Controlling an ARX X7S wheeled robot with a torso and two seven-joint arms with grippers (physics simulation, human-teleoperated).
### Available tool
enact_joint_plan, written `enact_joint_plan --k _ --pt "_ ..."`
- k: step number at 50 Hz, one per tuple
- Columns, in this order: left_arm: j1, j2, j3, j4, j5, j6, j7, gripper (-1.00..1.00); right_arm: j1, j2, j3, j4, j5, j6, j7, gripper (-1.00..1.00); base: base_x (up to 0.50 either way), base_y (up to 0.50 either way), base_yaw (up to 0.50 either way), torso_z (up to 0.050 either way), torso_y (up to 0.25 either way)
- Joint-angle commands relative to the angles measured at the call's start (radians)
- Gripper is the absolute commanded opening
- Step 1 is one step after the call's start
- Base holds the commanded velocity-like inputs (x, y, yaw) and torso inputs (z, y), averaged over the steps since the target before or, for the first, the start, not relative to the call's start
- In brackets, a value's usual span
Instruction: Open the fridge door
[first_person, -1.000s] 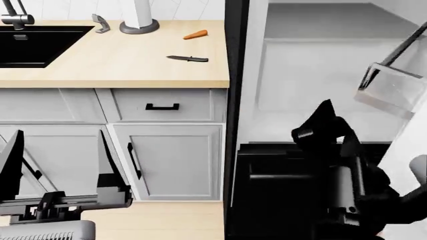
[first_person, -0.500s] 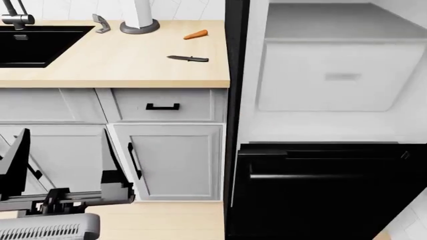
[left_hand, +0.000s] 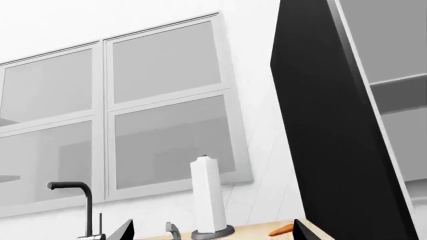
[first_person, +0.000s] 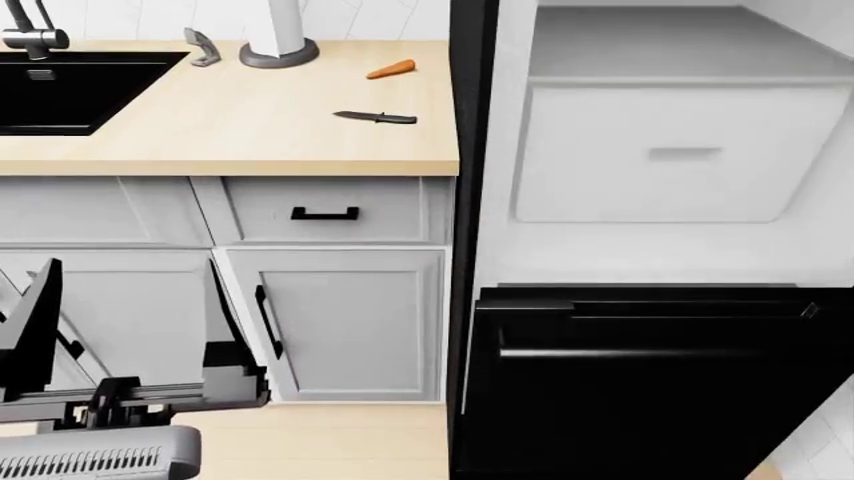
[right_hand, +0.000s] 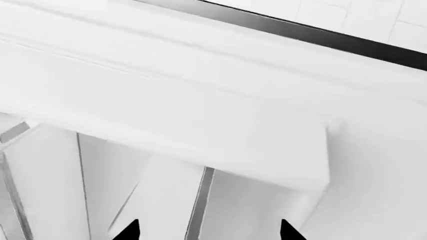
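Observation:
The fridge door is out of the head view, and the fridge's white inside (first_person: 667, 150) stands exposed at the right. In the right wrist view the fridge door's white inner side (right_hand: 200, 115) with its ledges fills the picture, a black edge (right_hand: 320, 36) running along it. My right gripper (right_hand: 208, 231) is open just in front of that white side, nothing between its fingertips; it is not in the head view. My left gripper (first_person: 131, 268) hangs open and empty low at the left before the grey cabinets, also open in its own wrist view (left_hand: 213, 231).
The black lower drawer front (first_person: 641, 380) sits under the open compartment. The wooden counter (first_person: 240, 140) holds a knife (first_person: 376, 117), a carrot (first_person: 391, 69), a paper-towel stand (first_person: 278, 40) and the black sink (first_person: 67, 90). The fridge's black side (left_hand: 333, 125) rises beside the counter.
One second ago the right arm and the door with its clear bin showed at the right of the head view; both have since swung out of it. The left arm barely moved.

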Motion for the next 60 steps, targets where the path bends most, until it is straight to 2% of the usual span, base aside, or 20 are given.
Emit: enact_joint_plan --k 1,18,35,49,60 --pt "0.006 -0.004 -0.001 -0.002 -0.002 0.003 -0.003 1.00 0.070 -0.009 0.154 0.356 0.132 0.114 0.028 1.00 0.01 -0.01 0.00 0.000 0.000" --pt "-0.001 -0.007 0.002 -0.002 0.002 -0.009 -0.009 1.00 0.113 0.080 0.273 0.581 0.331 0.271 -0.049 1.00 0.00 0.00 0.00 0.000 0.000" --pt "-0.005 -0.009 0.005 -0.006 0.004 -0.010 -0.014 1.00 0.124 0.182 0.317 0.721 0.396 0.383 -0.106 1.00 0.01 0.00 0.01 0.000 0.000" --pt "-0.022 -0.009 0.017 -0.025 -0.008 -0.010 -0.008 1.00 0.221 0.329 0.255 1.045 0.507 0.550 -0.266 1.00 0.01 -0.01 0.01 0.001 0.000" --pt "-0.012 -0.014 0.008 -0.027 -0.021 -0.001 -0.011 1.00 0.210 0.319 0.218 0.997 0.447 0.561 -0.196 1.00 0.00 0.00 0.00 0.000 0.000"
